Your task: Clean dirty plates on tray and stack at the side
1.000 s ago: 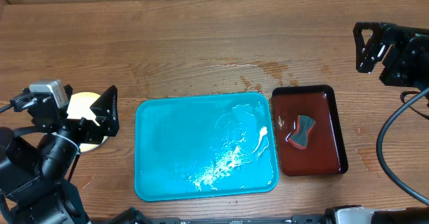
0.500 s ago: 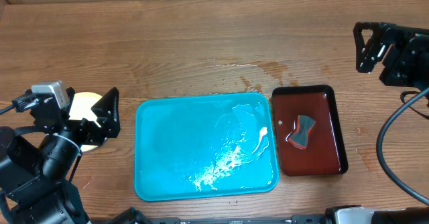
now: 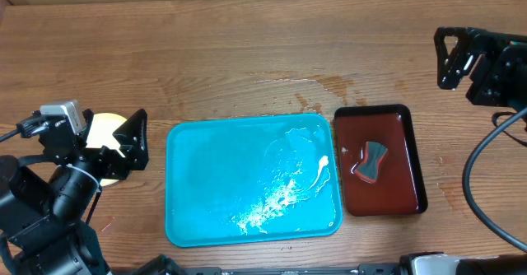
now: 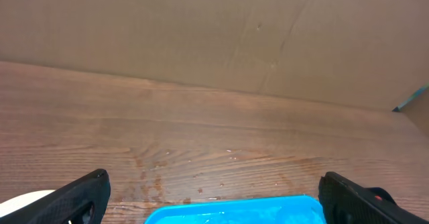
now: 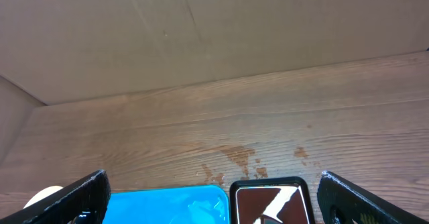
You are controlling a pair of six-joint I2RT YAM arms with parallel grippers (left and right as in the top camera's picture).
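- Two grippers are in view, both released with jaws spread wide and nothing between them.
- The left gripper (image 3: 130, 143) hangs near the table's (image 3: 247, 53) left edge, over the right side of the plates (image 3: 103, 129).
- The plates lie on the table off the tray (image 3: 206, 168), near its left rim but apart from it. Only a pale yellow top face shows, and the arm hides how many are stacked.
- The left wrist view catches a pale plate rim (image 4: 23, 200) by the left finger and the tray's far rim (image 4: 234, 207) low between the fingers.
- The tray sits by the middle of the table's near edge, holding no plate. White foam (image 3: 276, 197) streaks its right half.
- A red tray (image 3: 403, 188) lies just beside the tray's right rim, with a grey sponge (image 3: 370, 160) in its middle.
- Wet patches (image 3: 333, 84) mark the wood behind both trays.
- The right gripper (image 3: 451, 59) hangs at the table's far right corner, well apart from both trays.
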